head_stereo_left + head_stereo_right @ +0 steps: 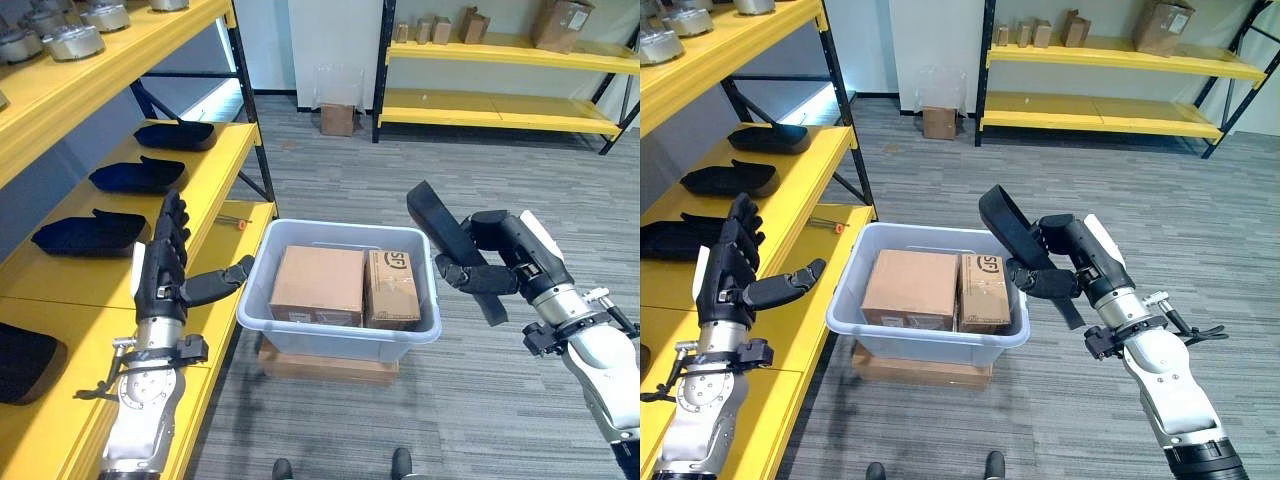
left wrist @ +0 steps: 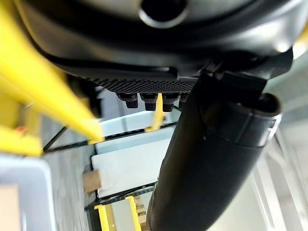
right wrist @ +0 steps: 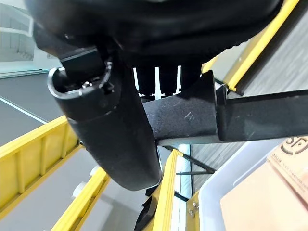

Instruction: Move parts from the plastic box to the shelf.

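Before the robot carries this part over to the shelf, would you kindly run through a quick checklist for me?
1. Right hand curled round the black part: ok.
2. Part lifted above the rim of the plastic box: ok.
3. Left hand open and holding nothing, over the yellow shelf: ok.
4. Free spot on the shelf beside the black parts already lying there: ok, bare yellow shows at the front.
5. Left hand out of the part's likely way: cannot tell.
6. More loose parts in the box besides the cardboard boxes: cannot tell.

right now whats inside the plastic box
Two cardboard boxes sit side by side in the plastic box, filling most of it. Anything beneath them is covered.
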